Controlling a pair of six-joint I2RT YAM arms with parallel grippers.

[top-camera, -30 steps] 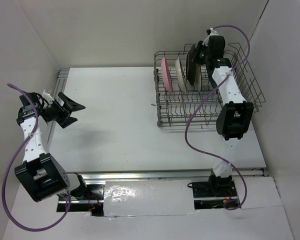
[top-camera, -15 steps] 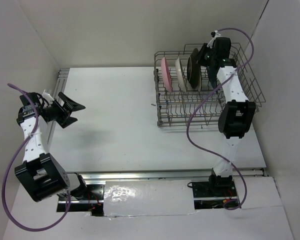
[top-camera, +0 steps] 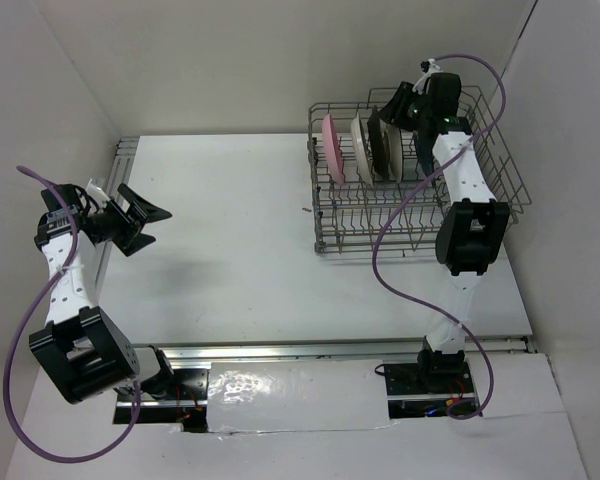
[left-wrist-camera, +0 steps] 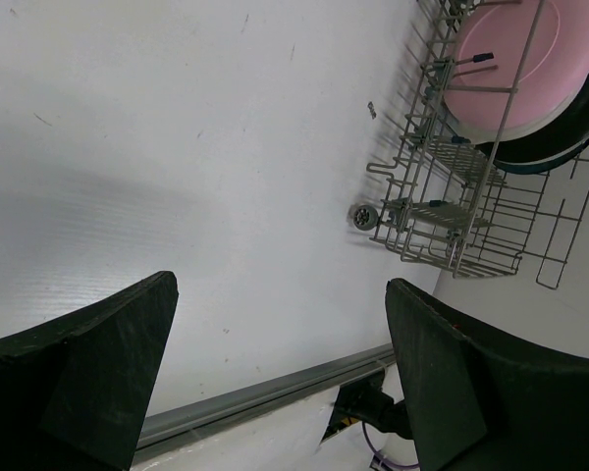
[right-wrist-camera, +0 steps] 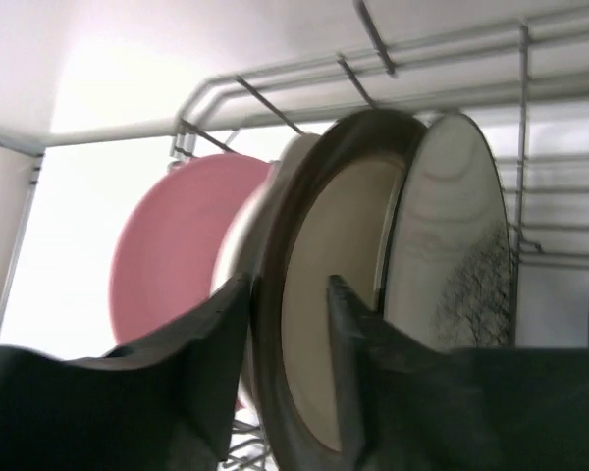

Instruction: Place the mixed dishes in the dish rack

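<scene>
The dish rack (top-camera: 480,200) stands at the table's far right. In it several plates stand on edge: pink (top-camera: 328,146), cream (top-camera: 359,146), brown-rimmed cream (top-camera: 381,142) and dark teal (top-camera: 421,150). My right gripper (top-camera: 398,103) is over the rack's back. Its jaws straddle the brown-rimmed plate (right-wrist-camera: 344,294), open, with a gap on the plate's inner side. The right wrist view also shows the pink plate (right-wrist-camera: 167,255) and the grey plate with a branch drawing (right-wrist-camera: 461,255). My left gripper (top-camera: 152,228) hangs open and holds nothing at the table's far left.
A small dark speck (top-camera: 307,210) lies on the table left of the rack. The rack's caster (left-wrist-camera: 361,216) and corner wires (left-wrist-camera: 442,216) show in the left wrist view. A metal rail (top-camera: 330,350) runs along the near edge. White walls close in both sides.
The right gripper has swung the brown-rimmed plate upright into its slot and its jaws have spread apart. The left arm has not moved.
</scene>
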